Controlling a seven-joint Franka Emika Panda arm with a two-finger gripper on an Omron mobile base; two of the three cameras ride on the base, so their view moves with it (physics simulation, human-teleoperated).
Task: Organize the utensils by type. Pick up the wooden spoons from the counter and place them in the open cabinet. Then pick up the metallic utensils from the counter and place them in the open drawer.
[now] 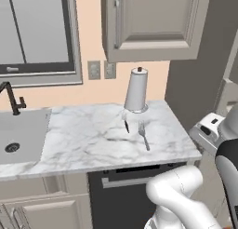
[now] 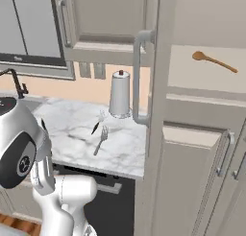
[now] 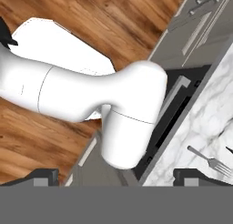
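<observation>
Currently we're seeing the fork [image 1: 144, 136] lying on the counter [image 1: 83, 139], wooden spoon [image 2: 214, 61] sitting in the cabinet [image 2: 206, 81]. Gripper [image 3: 116, 175] is standing with jaws apart, holding nothing

The table [image 1: 93, 135] is finished in white marble with grey veins and a smooth, faintly glossy surface. On it, the fork [image 1: 143, 135] is rendered in matt grey metal. Beside the fork, the thin utensil [image 1: 126, 126] has a black handle. The spoon [image 2: 214, 61] inside the cabinet [image 2: 202, 81] is seen as orange-brown wood; the cabinet itself is painted matt grey-beige. The floor [image 3: 91, 18] is shown as wood planks.
</observation>
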